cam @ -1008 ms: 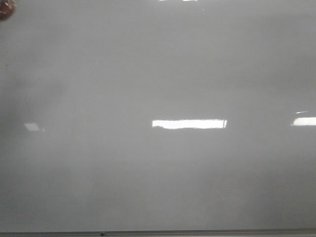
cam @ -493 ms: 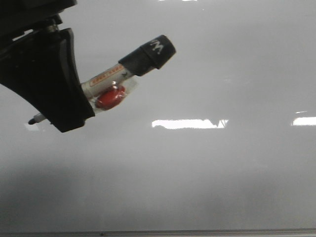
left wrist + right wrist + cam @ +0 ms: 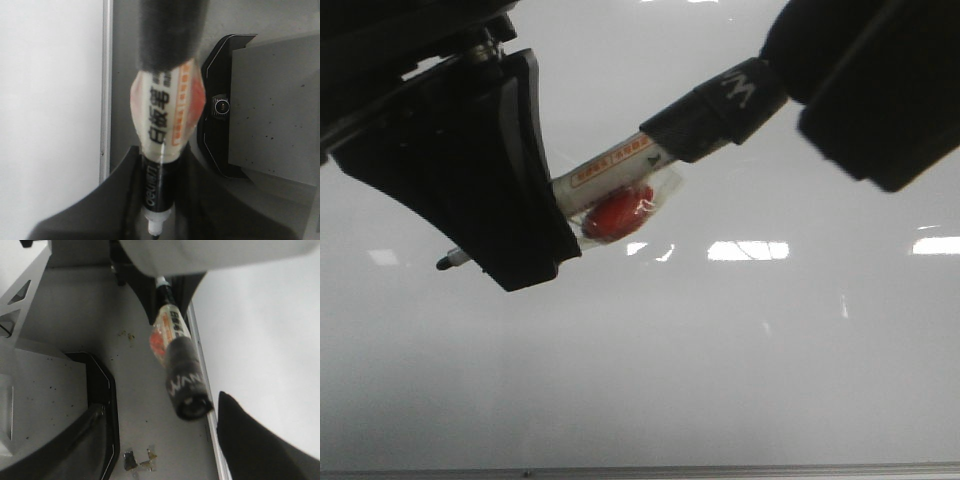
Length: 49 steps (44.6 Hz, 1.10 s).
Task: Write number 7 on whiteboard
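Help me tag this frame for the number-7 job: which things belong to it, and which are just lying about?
Belong to the job:
marker
left gripper, holding the marker
right gripper, near the marker's black end
whiteboard

Lying about:
black-rimmed grey panel
small scraps

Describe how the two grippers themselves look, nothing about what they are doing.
The left gripper is matte black, with a broad flat finger tapering to a blunt tip and silvery hardware near its base. The right gripper is likewise black, blocky and blurred. No cables or markings show.
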Motion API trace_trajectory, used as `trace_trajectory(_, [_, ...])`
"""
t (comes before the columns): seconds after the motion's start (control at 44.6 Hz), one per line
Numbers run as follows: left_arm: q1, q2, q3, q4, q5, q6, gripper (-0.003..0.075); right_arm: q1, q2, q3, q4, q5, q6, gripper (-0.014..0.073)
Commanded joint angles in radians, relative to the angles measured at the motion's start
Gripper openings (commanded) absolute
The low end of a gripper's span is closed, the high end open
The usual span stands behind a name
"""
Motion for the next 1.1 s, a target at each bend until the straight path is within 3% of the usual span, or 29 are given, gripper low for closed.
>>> trace_trajectory(0.0, [-0.008, -0.029, -0.032, -0.028, -0.032, 0.0, -0.002, 0.048, 0.032, -0.054, 0.039, -0.073, -0.014, 0.0499])
trace_trajectory(0.112, [-0.008, -0.029, -0.032, -0.028, -0.034, 0.0, -0.002, 0.078, 0.081, -0.09, 0.041, -0.094, -0.013, 0.0481])
trace_trajectory(0.291, [-0.008, -0.029, -0.032, -0.028, -0.034, 0.0, -0.002, 0.078, 0.123, -0.099, 0.044, -0.105, -0.013, 0.0383])
trace_trajectory(0.583, [-0.008, -0.029, -0.032, -0.026, -0.062, 0.0, -0.0015, 0.078, 0.124, -0.099, 0.055, -0.102, -0.013, 0.0114])
trace_trajectory(0.672, [-0.008, -0.029, -0.032, -0.026, -0.064, 0.0, 0.0053, 0.078, 0.124, -0.099, 0.055, -0.1, -0.013, 0.0032])
trace_trajectory(0.851, [0.013, -0.044, -0.032, -0.001, -0.083, -0.027, 0.0329, 0.072, 0.117, -0.099, 0.054, -0.099, -0.006, -0.0062])
trace_trajectory(0.941, [0.053, -0.078, -0.032, 0.026, -0.08, -0.082, 0.0369, 0.049, 0.095, -0.099, 0.027, -0.086, 0.041, -0.0065])
trace_trajectory(1.075, [0.15, -0.166, -0.03, 0.005, -0.061, -0.092, 0.0368, -0.016, 0.043, -0.099, -0.076, -0.044, 0.17, -0.0065])
